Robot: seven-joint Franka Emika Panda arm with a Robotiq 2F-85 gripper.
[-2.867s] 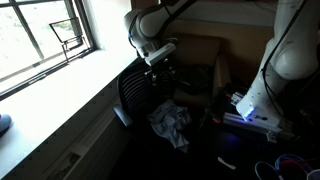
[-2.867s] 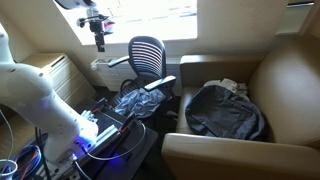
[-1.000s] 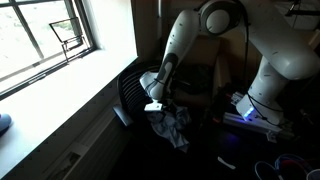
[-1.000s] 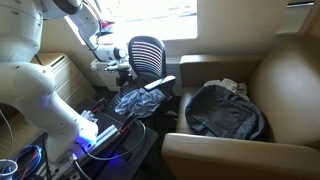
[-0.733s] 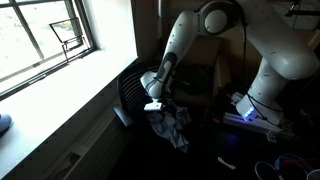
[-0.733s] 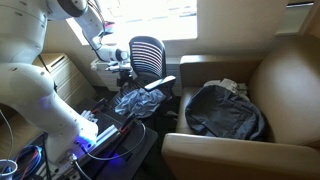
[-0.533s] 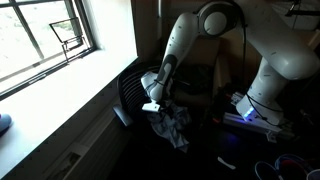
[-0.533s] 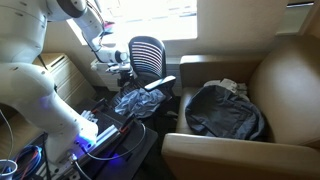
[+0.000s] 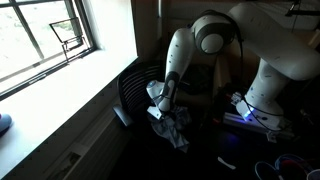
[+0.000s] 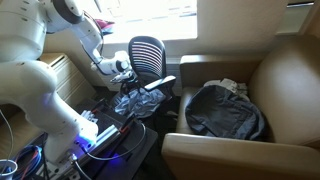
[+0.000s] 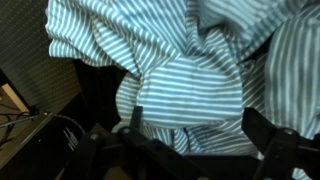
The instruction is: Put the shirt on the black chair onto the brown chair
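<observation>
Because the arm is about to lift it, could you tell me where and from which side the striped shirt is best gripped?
Probably the raised fold in the middle of the shirt, taken from straight above. It lies crumpled on the black chair, and in the wrist view that ridge sits between the open fingers of the gripper; the backrest hinders a sideways approach.

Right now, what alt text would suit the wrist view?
A crumpled blue-and-white striped shirt fills the frame, close up. Two dark fingers enter from the bottom edge, spread apart on either side of a bunched fold.
</observation>
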